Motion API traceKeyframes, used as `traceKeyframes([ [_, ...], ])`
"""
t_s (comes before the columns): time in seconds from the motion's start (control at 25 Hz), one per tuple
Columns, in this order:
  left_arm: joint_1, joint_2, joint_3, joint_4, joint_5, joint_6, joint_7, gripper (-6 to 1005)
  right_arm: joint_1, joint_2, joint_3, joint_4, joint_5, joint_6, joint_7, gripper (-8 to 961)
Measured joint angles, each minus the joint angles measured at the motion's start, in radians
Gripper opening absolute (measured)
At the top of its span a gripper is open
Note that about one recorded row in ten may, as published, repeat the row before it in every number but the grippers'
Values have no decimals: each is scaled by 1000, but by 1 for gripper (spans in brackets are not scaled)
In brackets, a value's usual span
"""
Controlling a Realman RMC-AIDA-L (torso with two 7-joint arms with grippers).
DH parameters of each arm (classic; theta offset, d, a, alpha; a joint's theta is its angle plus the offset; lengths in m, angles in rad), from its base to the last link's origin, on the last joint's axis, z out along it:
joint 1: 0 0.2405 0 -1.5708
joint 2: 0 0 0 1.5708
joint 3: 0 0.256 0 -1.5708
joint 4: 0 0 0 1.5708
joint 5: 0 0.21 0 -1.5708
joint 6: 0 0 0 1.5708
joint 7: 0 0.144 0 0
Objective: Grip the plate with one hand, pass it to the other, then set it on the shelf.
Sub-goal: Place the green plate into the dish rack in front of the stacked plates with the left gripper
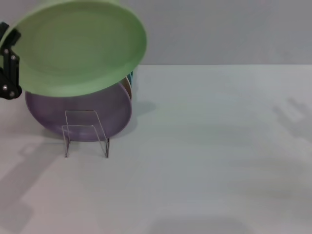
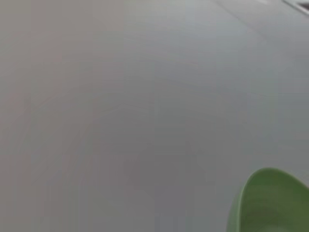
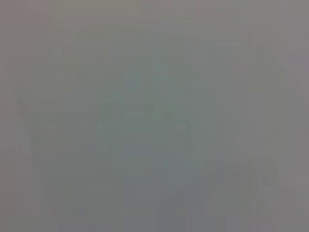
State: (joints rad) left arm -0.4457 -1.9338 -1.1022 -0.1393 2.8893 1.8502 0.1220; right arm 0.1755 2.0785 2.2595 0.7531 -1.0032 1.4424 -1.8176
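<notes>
The pale mint-green plate [image 1: 80,46] is held in the air at the upper left of the head view, tilted, above the other plates. My left gripper [image 1: 9,53] is at the far left edge, shut on the plate's left rim. A part of the plate's rim also shows in the left wrist view [image 2: 270,203]. The metal wire shelf [image 1: 87,134] stands on the table below the plate, with other plates on it. My right gripper is out of view; the right wrist view shows only a plain grey surface.
A lilac purple plate [image 1: 78,114] stands upright on the shelf. Edges of more plates [image 1: 130,84], teal and brown, show behind it. The white table [image 1: 209,156] stretches to the right and front.
</notes>
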Motion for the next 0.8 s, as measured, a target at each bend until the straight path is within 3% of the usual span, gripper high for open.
traceKeyframes([
  [0.16,-8,10,11,32,1,-9,47,58,9,0,-3,-11,-2,8,0,701],
  [0.32,-12,36,65,62,1,-11,48,58,18,1,-4,-22,-2,11,0,701],
  [0.8,-25,49,120,111,1,-37,70,58,22,3,-17,-29,-8,34,-12,701],
])
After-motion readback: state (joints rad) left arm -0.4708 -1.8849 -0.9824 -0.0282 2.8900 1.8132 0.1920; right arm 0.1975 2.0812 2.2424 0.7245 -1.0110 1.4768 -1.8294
